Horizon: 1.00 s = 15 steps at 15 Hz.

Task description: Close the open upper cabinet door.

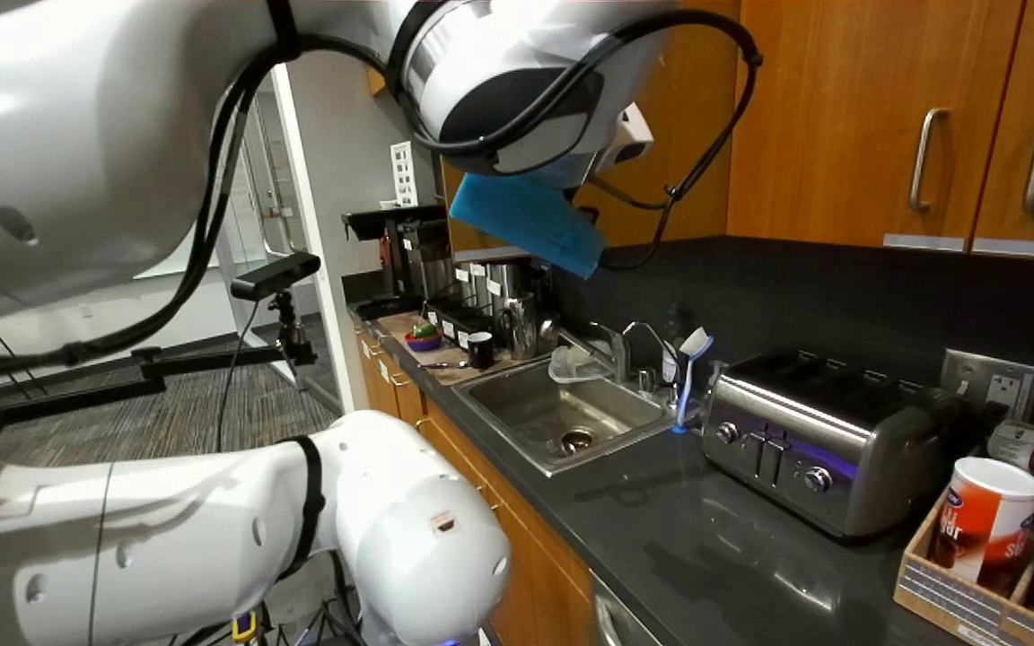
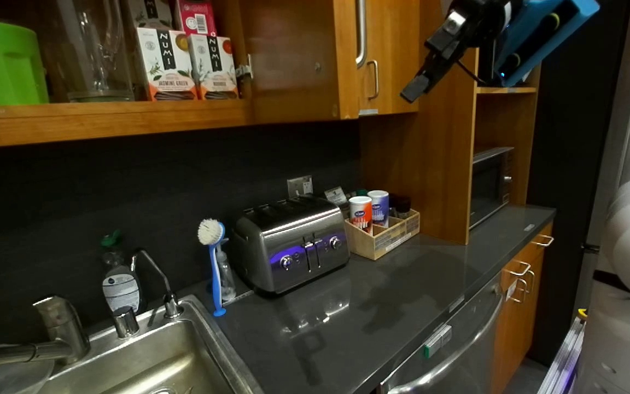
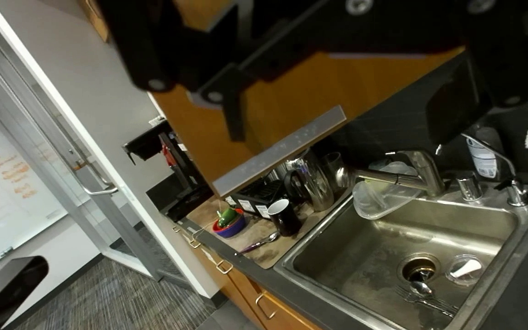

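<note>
The upper cabinet door [image 2: 296, 65] stands open, sticking out from the cabinet on its hinge. Its inner side and free edge show in an exterior view, with part of its long metal handle [image 2: 361, 33]. Its brown outer face shows behind the arm in an exterior view [image 1: 692, 152] and across the wrist view [image 3: 310, 101], with a grey strip [image 3: 282, 151] along its lower edge. My gripper [image 3: 342, 130] is open and empty, facing that outer face. One of its fingers [image 2: 418, 87] shows right of the door's free edge; whether it touches cannot be told. The blue part hides most of the gripper in an exterior view.
The cabinet behind the door holds a green cup [image 2: 6, 63] and tea boxes [image 2: 166, 63]. Closed doors with handles [image 1: 925, 161] stand beside it. Below are a sink [image 1: 562, 413], a brush [image 2: 215, 268], a toaster [image 2: 293, 241] and a box of canisters [image 2: 383, 235].
</note>
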Each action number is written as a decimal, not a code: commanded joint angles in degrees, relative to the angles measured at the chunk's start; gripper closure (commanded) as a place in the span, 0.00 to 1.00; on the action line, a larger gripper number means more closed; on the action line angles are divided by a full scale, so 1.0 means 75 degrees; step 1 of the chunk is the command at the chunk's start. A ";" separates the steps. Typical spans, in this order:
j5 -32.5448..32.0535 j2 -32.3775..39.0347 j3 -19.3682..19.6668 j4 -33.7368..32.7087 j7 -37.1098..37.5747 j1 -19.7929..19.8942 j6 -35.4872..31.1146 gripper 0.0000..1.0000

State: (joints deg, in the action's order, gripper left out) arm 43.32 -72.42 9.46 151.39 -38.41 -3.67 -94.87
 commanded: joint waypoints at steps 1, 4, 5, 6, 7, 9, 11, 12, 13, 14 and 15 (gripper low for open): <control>0.0034 -0.0550 0.0289 0.0134 -0.0146 0.0032 0.0255 0.00; 0.0172 -0.0727 0.0310 0.0193 -0.0155 0.0056 0.0179 0.00; 0.0226 -0.0728 0.0232 0.0178 -0.0107 0.0032 0.0134 0.00; 0.0258 -0.0748 0.0191 0.0182 -0.0087 -0.0001 0.0157 0.00; 0.0329 -0.0776 0.0105 0.0216 -0.0099 -0.0016 0.0114 0.00; 0.0431 -0.0790 -0.0092 0.0253 -0.0102 -0.0047 0.0124 0.00; 0.0524 -0.0794 -0.0302 0.0291 -0.0106 -0.0075 0.0116 0.00; 0.0587 -0.0814 -0.0421 0.0328 -0.0096 -0.0082 0.0097 0.00; 0.0639 -0.0821 -0.0535 0.0355 -0.0100 -0.0086 0.0076 0.00; 0.0683 -0.0833 -0.0640 0.0379 -0.0115 -0.0093 0.0051 0.00; 0.0738 -0.0865 -0.0737 0.0393 -0.0121 -0.0109 0.0042 0.00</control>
State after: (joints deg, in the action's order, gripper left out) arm 47.10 -77.72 6.23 153.45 -38.82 -3.97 -93.44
